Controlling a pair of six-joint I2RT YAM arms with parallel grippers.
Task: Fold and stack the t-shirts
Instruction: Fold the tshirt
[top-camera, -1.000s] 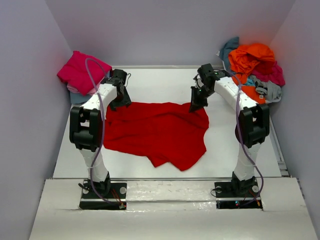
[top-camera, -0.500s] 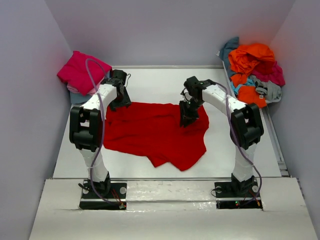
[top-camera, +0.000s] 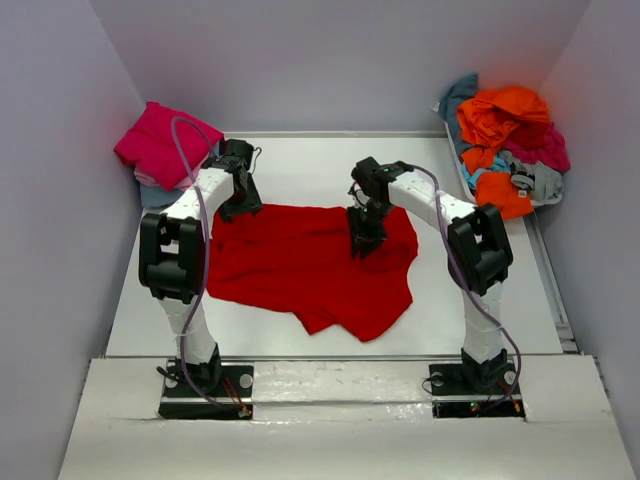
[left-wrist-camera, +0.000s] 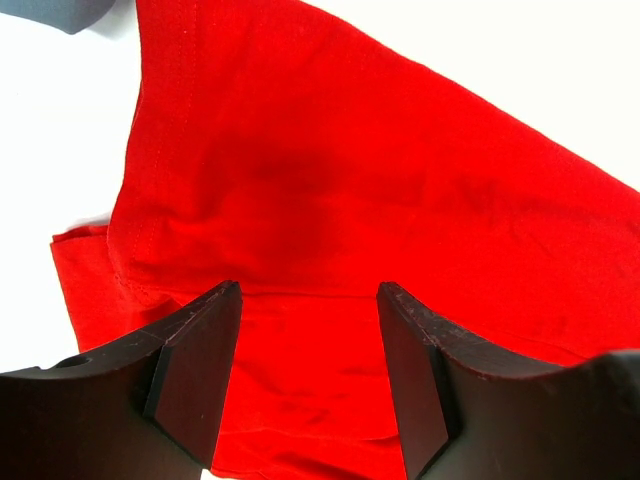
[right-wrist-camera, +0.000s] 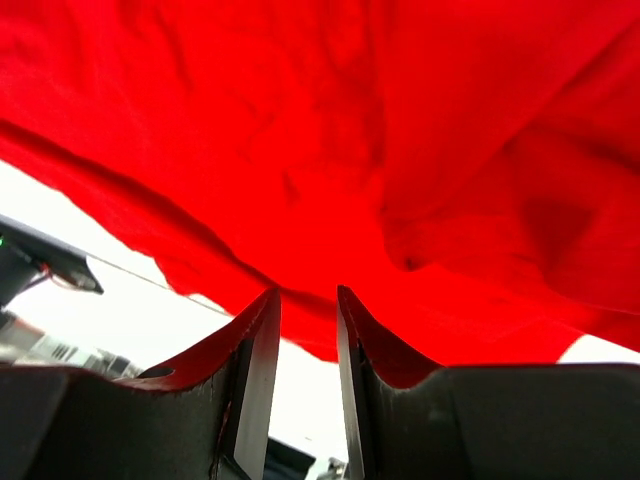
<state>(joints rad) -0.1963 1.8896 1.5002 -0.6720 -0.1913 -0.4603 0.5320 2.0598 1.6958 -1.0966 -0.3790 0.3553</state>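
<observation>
right gripper (top-camera: 365, 243) angled down mid-frame, jaws slightly parted, empty, left gripper (top-camera: 241, 206) wide apart, empty, bright red t-shirt (top-camera: 290, 265) spread lengthwise left-right

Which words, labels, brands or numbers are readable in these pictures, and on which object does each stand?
No text can be read.
The red t-shirt is plain, and so are the piled t-shirts.
One marked patch at the lower left of the right wrist view is too blurred to read.

No text, label, brand, number or sign is legible in any view; the red t-shirt (top-camera: 290, 265) and surface (top-camera: 300, 165) carry no readable marking.
</observation>
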